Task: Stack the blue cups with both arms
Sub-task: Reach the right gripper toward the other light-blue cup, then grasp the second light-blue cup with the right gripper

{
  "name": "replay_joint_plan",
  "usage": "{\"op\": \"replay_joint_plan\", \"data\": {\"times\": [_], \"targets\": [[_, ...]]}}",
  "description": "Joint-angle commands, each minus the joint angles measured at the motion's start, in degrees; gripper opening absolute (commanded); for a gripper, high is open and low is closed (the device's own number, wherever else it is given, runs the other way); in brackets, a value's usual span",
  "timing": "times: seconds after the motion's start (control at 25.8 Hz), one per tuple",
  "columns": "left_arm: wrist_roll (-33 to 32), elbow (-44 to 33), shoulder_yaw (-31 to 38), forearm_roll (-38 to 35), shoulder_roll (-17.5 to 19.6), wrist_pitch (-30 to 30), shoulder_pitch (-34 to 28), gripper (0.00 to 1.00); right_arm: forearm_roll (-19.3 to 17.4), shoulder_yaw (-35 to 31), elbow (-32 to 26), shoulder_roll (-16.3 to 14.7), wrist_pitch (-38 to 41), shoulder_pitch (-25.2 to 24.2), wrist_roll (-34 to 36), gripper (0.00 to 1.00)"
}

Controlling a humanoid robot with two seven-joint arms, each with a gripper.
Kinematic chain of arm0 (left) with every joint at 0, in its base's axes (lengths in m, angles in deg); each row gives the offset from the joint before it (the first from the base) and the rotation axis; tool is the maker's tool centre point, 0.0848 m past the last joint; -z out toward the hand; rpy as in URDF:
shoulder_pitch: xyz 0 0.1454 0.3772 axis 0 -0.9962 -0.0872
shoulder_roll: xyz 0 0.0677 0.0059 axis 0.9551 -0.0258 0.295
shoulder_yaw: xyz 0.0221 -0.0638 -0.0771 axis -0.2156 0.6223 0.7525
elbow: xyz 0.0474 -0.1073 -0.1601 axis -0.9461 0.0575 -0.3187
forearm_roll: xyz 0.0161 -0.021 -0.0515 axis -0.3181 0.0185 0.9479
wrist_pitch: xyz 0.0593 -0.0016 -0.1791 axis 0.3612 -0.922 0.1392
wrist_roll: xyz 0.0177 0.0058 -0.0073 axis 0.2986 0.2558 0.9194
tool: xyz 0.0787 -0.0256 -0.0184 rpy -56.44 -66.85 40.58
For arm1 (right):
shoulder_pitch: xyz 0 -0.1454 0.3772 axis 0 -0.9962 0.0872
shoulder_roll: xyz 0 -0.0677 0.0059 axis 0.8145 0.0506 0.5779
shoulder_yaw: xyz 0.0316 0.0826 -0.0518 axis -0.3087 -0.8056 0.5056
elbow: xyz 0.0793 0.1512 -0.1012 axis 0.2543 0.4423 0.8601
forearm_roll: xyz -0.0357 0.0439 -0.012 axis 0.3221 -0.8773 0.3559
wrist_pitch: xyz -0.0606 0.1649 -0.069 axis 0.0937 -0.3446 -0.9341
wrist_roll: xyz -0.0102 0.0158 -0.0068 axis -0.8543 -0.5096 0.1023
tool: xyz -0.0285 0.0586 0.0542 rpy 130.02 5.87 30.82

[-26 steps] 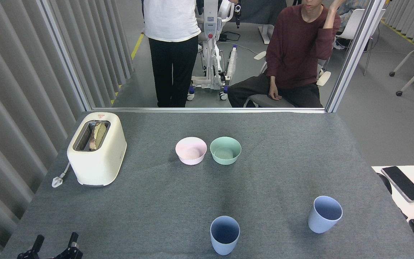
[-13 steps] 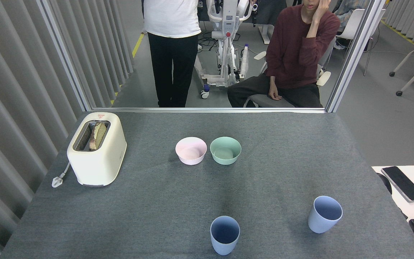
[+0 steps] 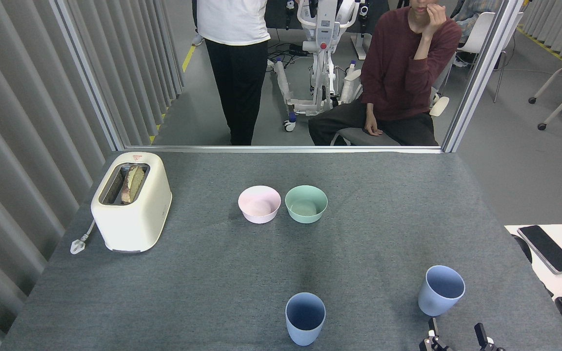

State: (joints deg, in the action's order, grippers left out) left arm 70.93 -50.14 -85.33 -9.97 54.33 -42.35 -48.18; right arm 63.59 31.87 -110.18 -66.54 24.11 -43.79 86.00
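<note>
Your right end effector (image 3: 457, 336) has just come up into the bottom edge of the view, where half a second ago the tabletop (image 3: 212, 273) there was bare; its two dark fingertips stand apart with a clear gap between them, so you have it spread and ready. Your left end effector, which showed at the lower left corner a second ago, has dropped out of view; you cannot judge its state now.

Neither cup has shifted; the right blue cup (image 3: 440, 290) stands upright on the tabletop, just beyond and a little left of the right end effector, not touched by it; the middle blue cup (image 3: 305, 318) stands upright near the front edge, well apart from the first.

This looks like the start of the reach for the right blue cup; nothing is gripped yet, and stacking is not begun; the toaster (image 3: 131, 201) and the two bowls (image 3: 282, 204) lie well clear of the path.
</note>
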Motion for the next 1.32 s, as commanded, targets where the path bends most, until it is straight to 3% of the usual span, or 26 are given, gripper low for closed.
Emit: {"op": "replay_joint_plan", "data": {"times": [0.0, 0.47, 0.66, 0.85, 0.89, 0.97, 1.01, 1.12, 1.28], "targets": [[0.1, -0.1, 0.0, -0.1, -0.1, 0.0, -0.2, 1.0, 0.0, 0.0, 3.5, -0.8, 0.0, 2.8, -0.2, 1.0], [0.2, 0.1, 0.0, -0.2, -0.2, -0.1, -0.3, 1.0, 0.1, 0.7, 11.4, -2.5, 0.1, 10.9, -0.4, 1.0], [0.2, 0.2, 0.0, -0.3, -0.2, -0.1, -0.3, 1.0, 1.1, 4.4, 14.0, -4.7, -0.1, 15.1, -0.4, 1.0], [0.2, 0.2, 0.0, -0.5, -0.2, -0.1, -0.2, 1.0, 1.1, 4.5, 17.1, -4.6, -0.1, 17.7, -0.4, 1.0], [0.2, 0.2, 0.0, -0.5, -0.2, -0.1, -0.2, 1.0, 1.1, 4.6, 17.1, -4.4, -0.1, 17.6, -0.4, 0.96], [0.2, 0.2, 0.0, -0.5, -0.2, -0.1, -0.2, 1.0, 1.1, 5.2, 16.3, -4.1, 0.5, 17.0, -0.4, 0.68], [0.2, 0.2, 0.0, -0.5, -0.2, -0.2, -0.1, 1.0, 1.1, 5.6, 16.0, -4.1, 0.6, 16.8, -0.4, 0.6], [0.1, 0.2, 0.0, -0.5, -0.2, -0.1, 0.1, 1.0, 0.8, 7.4, 10.9, -4.1, 1.3, 13.8, -0.3, 0.51], [0.2, 0.1, 0.0, -0.5, -0.3, -0.2, 0.2, 1.0, 0.7, 8.0, -8.6, -2.5, 6.5, 5.1, -2.5, 0.51]]}}
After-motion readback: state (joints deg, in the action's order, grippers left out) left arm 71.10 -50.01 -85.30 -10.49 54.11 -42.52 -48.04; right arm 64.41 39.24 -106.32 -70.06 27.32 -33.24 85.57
